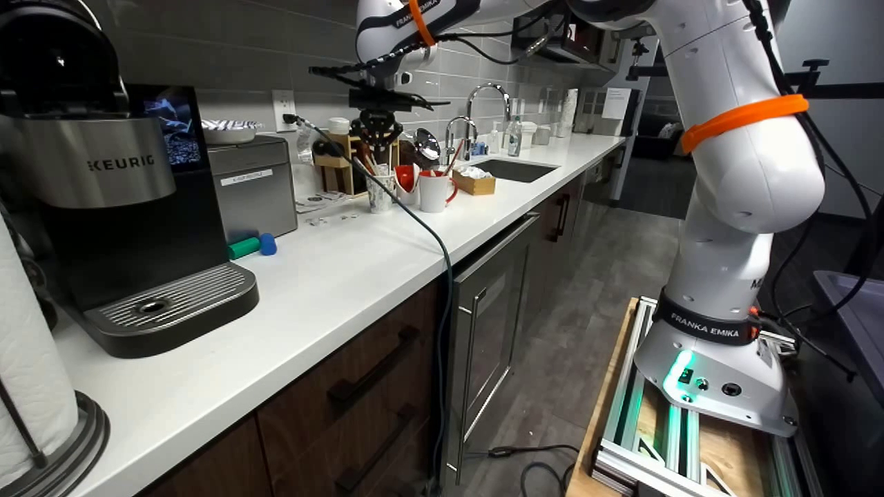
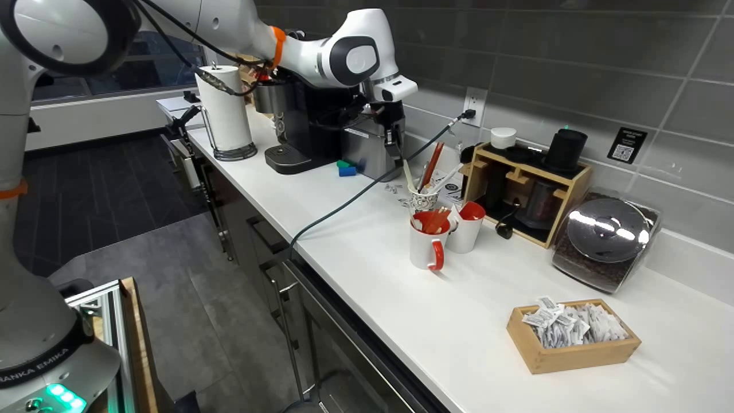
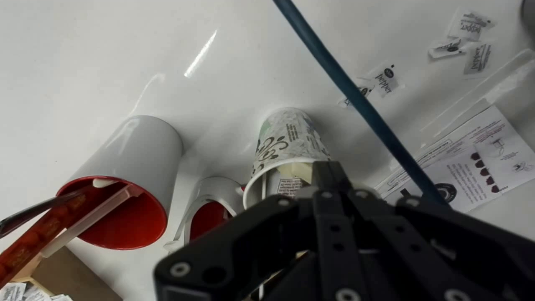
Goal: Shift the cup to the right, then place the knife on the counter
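The cup, a small whitish patterned tumbler [image 3: 288,138], stands on the white counter [image 3: 104,50] holding several utensils. It also shows in both exterior views [image 1: 380,195] [image 2: 423,202]. A slender pale utensil [image 2: 408,176], which looks like the knife, leans out of the cup; its pale surface [image 3: 292,171] shows inside the rim in the wrist view. My gripper [image 3: 332,173] is over the cup's rim, fingertips together, right against the pale utensil. The fingers hide part of it, and I cannot tell whether they pinch it. The gripper also shows in both exterior views [image 1: 378,153] [image 2: 395,156].
A white mug with red inside [image 2: 424,249] and a white-red cup [image 2: 465,235] stand close beside the cup. A dark cable [image 2: 350,202] crosses the counter. A wooden packet box [image 2: 573,358], a coffee rack [image 2: 565,212] and a black coffee machine [image 1: 131,241] are nearby.
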